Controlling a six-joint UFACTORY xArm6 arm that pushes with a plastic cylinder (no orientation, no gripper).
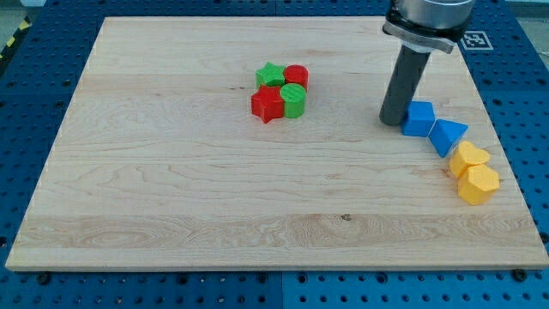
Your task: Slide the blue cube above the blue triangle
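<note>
No brand or readable writing is seen; only part of a black-and-white square marker (474, 39) is noted beyond the board's top right corner, on a blue perforated base (523, 103).

The board (171, 189) is pale wood with lengthwise grain, a small dark knot showing near its bottom edge. The arm is fitted with a straight dark rod under a grey collar; no fingers are fitted, so no open or closed state applies. My tip (394, 121) is set on the board near the right edge, just beside the left face of the blue cube (419, 118); whether contact is made cannot be told.

The blue cube lies towards the view's top and left of the blue triangle (448, 136), the two touching at a corner. A yellow heart-like block (469, 158) and a yellow hexagonal block (478, 184) follow in a diagonal line towards the board's right edge, each touching the next. All blocks appear matte, with smooth faces.

Near the top centre a tight cluster is recorded: green star (271, 75), red cylinder (297, 76), red star (267, 104), green cylinder (293, 100).

The left half and the bottom edge of the board are unoccupied. Little room is left between the yellow blocks and the right edge.
</note>
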